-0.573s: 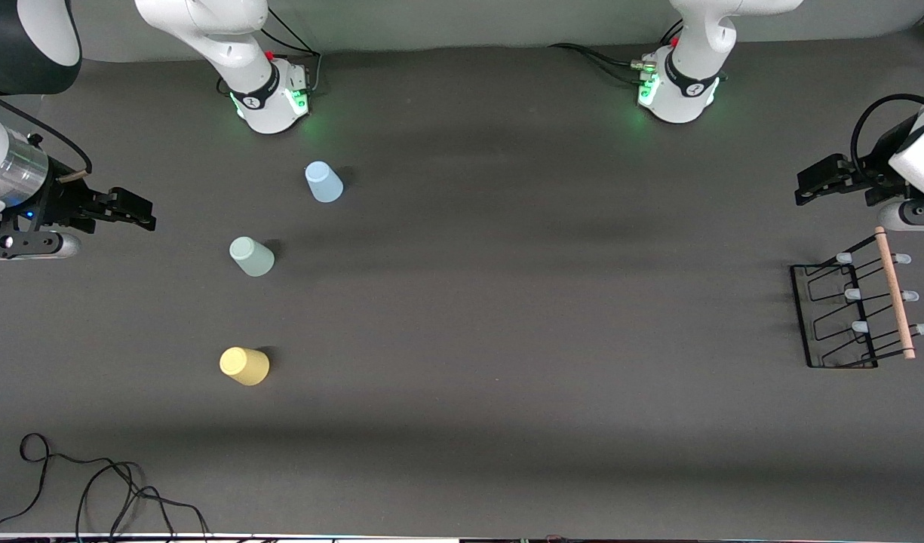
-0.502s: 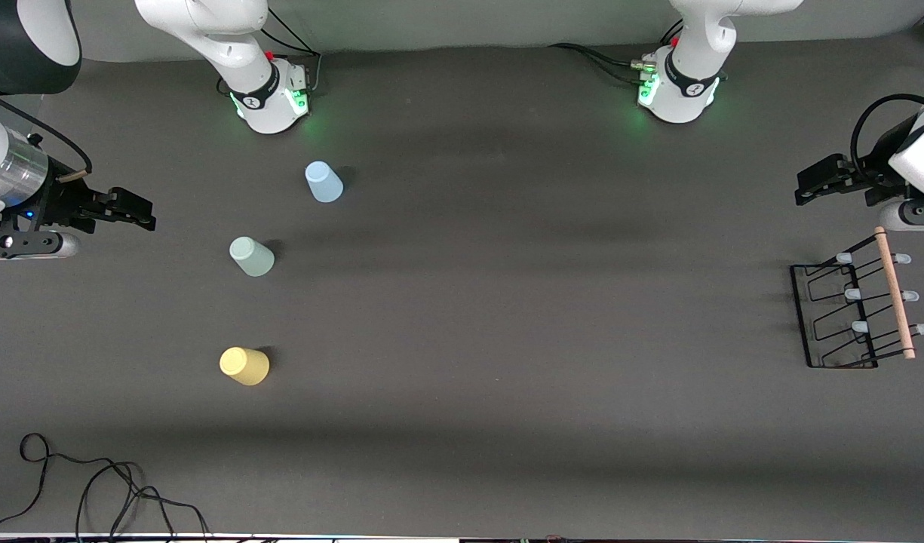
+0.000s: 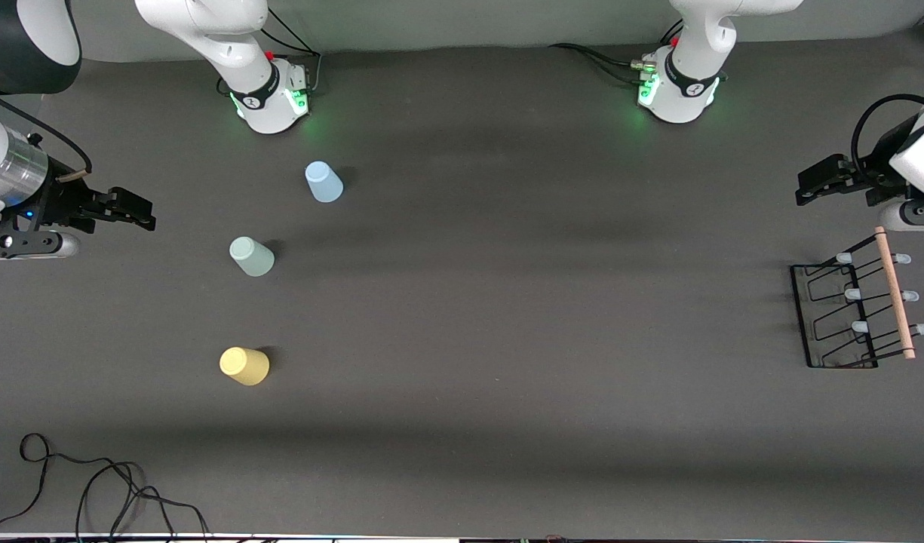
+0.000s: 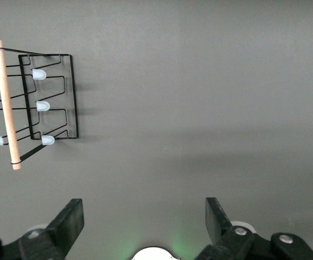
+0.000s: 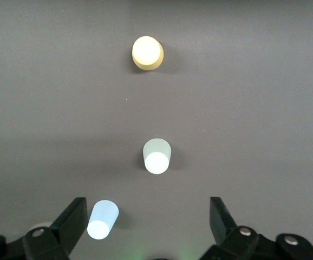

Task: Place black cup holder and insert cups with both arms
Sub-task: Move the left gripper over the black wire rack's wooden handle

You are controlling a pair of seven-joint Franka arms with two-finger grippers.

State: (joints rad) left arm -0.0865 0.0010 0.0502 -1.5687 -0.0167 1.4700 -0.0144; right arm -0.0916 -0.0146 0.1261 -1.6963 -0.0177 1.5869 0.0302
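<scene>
Dark grey table [image 3: 507, 317], you've got three cups upside down toward right arm's end, blue [image 3: 323, 182], green [image 3: 251, 256], yellow [image 3: 244, 366] nearest camera, one black cup holder [image 3: 854, 305] with nothing on its pegs at left arm's end, left gripper [image 4: 144, 219] and right gripper [image 5: 148, 219] both spread wide, holding nothing, up over table.

Even, soft light falls from above on the dark grey matte worktop [image 3: 507, 317], which shows broad faint bands of shadow and no glare. The three small plastic cups [image 3: 252, 256] throw short dim shadows, and the white arm bases [image 3: 274, 98] spread a green glow around them. All views are sharp; the yellow cup [image 5: 147, 52] looks washed out in the right wrist view.
</scene>
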